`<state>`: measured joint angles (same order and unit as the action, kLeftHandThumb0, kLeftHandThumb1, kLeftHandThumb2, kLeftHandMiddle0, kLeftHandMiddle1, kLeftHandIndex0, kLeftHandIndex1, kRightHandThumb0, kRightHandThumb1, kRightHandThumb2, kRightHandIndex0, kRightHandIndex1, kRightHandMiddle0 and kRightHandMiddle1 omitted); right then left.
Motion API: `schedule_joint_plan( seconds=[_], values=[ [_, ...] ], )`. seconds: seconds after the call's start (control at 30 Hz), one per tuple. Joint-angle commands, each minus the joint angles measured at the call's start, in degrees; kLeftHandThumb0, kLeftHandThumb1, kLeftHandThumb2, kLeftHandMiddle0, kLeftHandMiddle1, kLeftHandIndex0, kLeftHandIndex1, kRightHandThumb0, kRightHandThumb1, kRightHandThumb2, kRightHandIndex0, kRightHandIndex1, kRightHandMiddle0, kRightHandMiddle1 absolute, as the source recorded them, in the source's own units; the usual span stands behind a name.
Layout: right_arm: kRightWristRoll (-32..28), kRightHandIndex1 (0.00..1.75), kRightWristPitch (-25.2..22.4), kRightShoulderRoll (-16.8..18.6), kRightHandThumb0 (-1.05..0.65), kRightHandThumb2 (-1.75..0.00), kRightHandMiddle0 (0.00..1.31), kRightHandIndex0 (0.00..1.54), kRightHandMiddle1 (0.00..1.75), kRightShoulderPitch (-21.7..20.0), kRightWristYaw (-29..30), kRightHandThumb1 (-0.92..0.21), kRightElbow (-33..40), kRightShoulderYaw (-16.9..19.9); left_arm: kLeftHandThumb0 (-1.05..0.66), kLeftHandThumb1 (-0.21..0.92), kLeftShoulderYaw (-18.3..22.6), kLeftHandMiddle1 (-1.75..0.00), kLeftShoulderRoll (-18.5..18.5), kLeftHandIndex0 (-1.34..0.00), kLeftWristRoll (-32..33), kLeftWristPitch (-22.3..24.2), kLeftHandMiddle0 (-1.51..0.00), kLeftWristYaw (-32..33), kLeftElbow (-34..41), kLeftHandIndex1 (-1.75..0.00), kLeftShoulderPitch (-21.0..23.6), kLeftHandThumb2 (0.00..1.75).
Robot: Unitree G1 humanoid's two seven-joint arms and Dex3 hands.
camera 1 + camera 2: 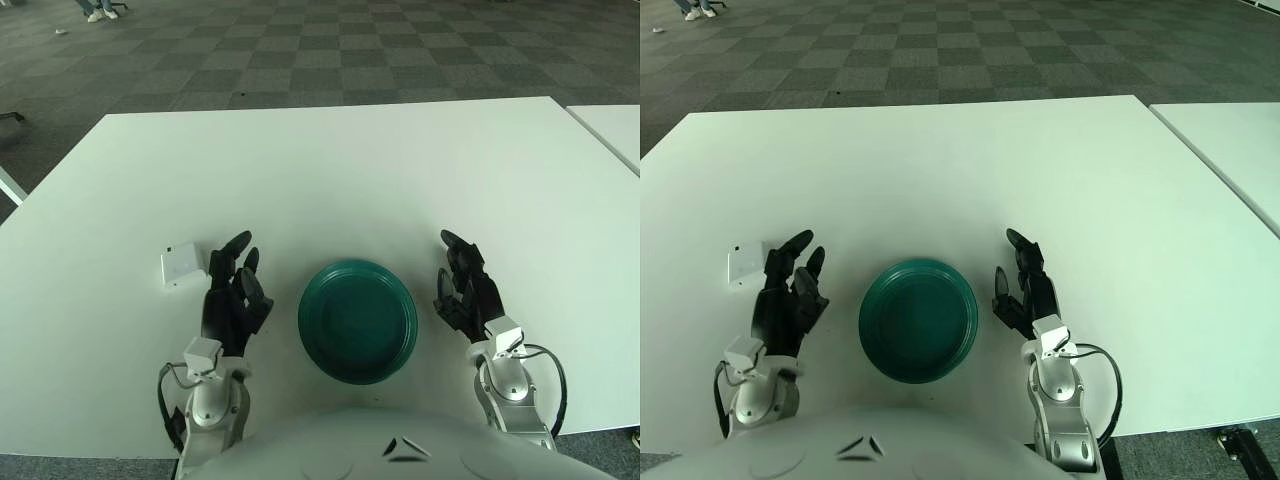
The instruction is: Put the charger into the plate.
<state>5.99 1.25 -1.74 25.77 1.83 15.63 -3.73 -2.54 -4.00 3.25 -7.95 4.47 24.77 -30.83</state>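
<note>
The small white square charger (pixel 181 266) lay flat on the white table (pixel 330 170), out to the left and well apart from the round dark-green plate (pixel 357 320). The plate sat near the table's front edge, right in front of the robot, and nothing lay in it. The left hand (pixel 233 295) showed between charger and plate, its black fingers (pixel 236 248) stretched forward and slightly spread, holding nothing; the fingertips reached just beside the charger's right edge, though whether they touched it could not be told. Over on the other side, the right hand (pixel 466 292) showed just to the right of the plate, close to its rim, fingers likewise extended and loosely apart, gripping nothing. Both wrists came up from the bottom of the view, each with a black cable looping at its side. A second white table (pixel 610 130) edged in at the far right.
</note>
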Motion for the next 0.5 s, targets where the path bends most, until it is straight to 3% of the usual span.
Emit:
schedule_joint_plan(
  seconds=[0.0,0.1,0.23,0.37,0.47],
  values=[
    [-0.36,0.01,-3.31,-0.11,-0.76,-0.77,0.00,0.21,0.58,0.89,-0.62,-0.92,-3.03,0.06,-0.83,0.92,1.73,-0.03,1.04,0.00,0.79,1.46,-0.39,-0.59,2.33,-1.00,2.03,1.01],
    [-0.48,0.01,-3.16,-0.13,-0.76,-0.76,0.00,0.21,0.59,0.50,-0.64,-0.92,-3.42,0.15,-0.83,0.92,2.71,-0.03,1.45,0.00,0.77,1.89,-0.39,-0.44,3.27,-1.01,3.17,1.00],
    [-0.26,0.01,-2.90,-0.22,-0.77,-0.76,0.00,0.21,0.59,-0.55,-0.43,-0.92,-4.55,0.36,-0.79,0.92,6.44,-0.03,3.02,0.00,-4.57,0.49,-0.39,2.77,1.75,-1.00,8.23,0.95],
    [0.03,0.01,-2.61,-0.37,-0.77,-0.76,0.00,0.21,0.60,-1.27,-0.37,-0.92,-5.70,0.35,-0.75,0.92,11.62,-0.02,8.86,0.00,-18.72,-2.49,-0.38,9.96,-4.68,-0.96,16.42,0.88],
    [0.03,0.01,-1.92,-0.50,-0.77,-0.76,0.00,0.20,0.60,-1.75,-0.38,-0.92,-6.83,0.42,-0.76,0.92,13.90,-0.03,16.58,0.00,-26.45,-4.55,-0.39,12.74,-12.77,-0.95,20.05,0.82]
  ],
)
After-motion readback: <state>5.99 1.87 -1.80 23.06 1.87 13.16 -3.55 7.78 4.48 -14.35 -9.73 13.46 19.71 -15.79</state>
